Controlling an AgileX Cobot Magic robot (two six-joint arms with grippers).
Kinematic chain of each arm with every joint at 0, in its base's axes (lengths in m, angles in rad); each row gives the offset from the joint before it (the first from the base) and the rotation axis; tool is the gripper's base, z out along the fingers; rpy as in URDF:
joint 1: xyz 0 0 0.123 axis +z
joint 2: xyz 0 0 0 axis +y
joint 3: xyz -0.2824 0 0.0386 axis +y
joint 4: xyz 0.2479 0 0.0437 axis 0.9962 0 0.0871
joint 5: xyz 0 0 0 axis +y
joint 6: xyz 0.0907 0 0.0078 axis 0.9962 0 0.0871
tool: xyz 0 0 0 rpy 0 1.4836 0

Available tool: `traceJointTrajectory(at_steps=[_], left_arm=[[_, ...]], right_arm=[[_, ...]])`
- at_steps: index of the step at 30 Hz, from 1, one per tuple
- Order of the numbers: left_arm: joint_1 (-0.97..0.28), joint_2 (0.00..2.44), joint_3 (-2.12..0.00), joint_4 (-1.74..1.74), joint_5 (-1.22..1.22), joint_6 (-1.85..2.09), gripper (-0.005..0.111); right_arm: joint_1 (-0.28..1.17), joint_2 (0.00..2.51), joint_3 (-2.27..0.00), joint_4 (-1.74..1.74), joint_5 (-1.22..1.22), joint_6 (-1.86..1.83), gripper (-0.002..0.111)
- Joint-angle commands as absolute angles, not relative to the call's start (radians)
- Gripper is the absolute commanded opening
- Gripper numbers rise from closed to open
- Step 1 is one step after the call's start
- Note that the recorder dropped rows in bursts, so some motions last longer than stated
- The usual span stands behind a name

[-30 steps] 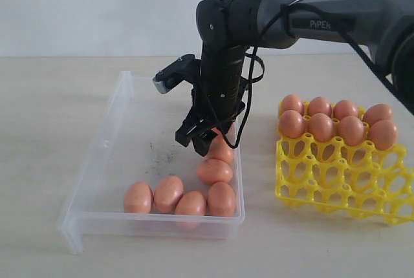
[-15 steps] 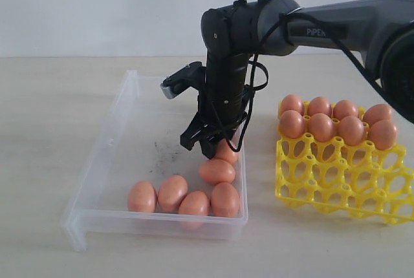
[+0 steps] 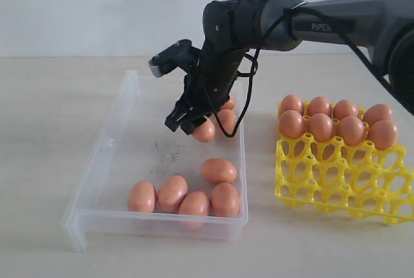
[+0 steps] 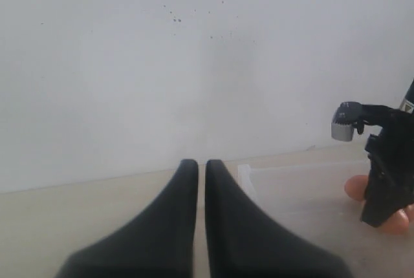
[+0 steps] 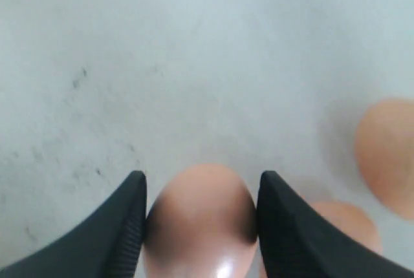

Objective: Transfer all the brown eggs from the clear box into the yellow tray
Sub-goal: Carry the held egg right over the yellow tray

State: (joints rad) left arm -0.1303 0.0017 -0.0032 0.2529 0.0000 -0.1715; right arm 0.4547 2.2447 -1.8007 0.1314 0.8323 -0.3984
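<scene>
My right gripper [image 3: 194,125] is shut on one brown egg [image 3: 204,130] and holds it inside the clear box [image 3: 97,156]. In the right wrist view the held egg [image 5: 200,220] sits squeezed between both fingers [image 5: 123,226] over the speckled box floor [image 5: 194,64]. Two more eggs [image 3: 227,117] lie just behind the gripper. Several eggs [image 3: 218,170] rest at the near end of the box. The yellow tray [image 3: 343,178] stands to the right, with several eggs [image 3: 321,126] in its far rows. My left gripper [image 4: 196,165] is shut and empty, outside a box corner [image 4: 249,173].
The right arm's dark forearm [image 3: 336,19] reaches in from the upper right, above the tray. The box's right wall [image 3: 243,161] stands close to the tray's left edge. The near cups of the tray [image 3: 323,194] hold nothing. Bare tabletop [image 3: 45,129] lies left of the box.
The right gripper closed on an egg near the box's right wall, then moved it slightly left. The box shifted a little on the table.
</scene>
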Motion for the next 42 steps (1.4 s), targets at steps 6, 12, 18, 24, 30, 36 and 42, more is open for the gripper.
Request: traceJointTrajectory(at_steps=[6, 12, 18, 24, 30, 36, 42], left_arm=[[-0.138, 0.0, 0.0, 0.251, 0.0, -0.17, 0.004], [-0.138, 0.0, 0.0, 0.251, 0.0, -0.17, 0.004], [-0.138, 0.0, 0.0, 0.251, 0.0, -0.17, 0.004], [-0.138, 0.0, 0.0, 0.251, 0.0, -0.17, 0.004], [-0.138, 0.0, 0.0, 0.251, 0.0, -0.17, 0.004], [-0.138, 0.0, 0.0, 0.251, 0.0, -0.17, 0.004], [-0.138, 0.0, 0.0, 0.251, 0.0, -0.17, 0.004]], right_arm=[[0.449, 2.152, -1.621, 0.256, 0.503, -0.68, 0.0], [0.451, 2.076, -1.428, 0.366, 0.072, -0.762, 0.0], [0.475, 2.017, -1.234, 0.077, -0.335, -0.537, 0.0], [0.464, 1.986, -1.133, -0.188, -0.588, -0.135, 0.0], [0.411, 1.887, -0.868, -0.204, -1.094, 0.043, 0.0], [0.278, 1.822, -0.551, -0.228, -1.221, 0.13, 0.0], [0.12, 1.677, -0.364, -0.465, -1.221, 0.17, 0.0]])
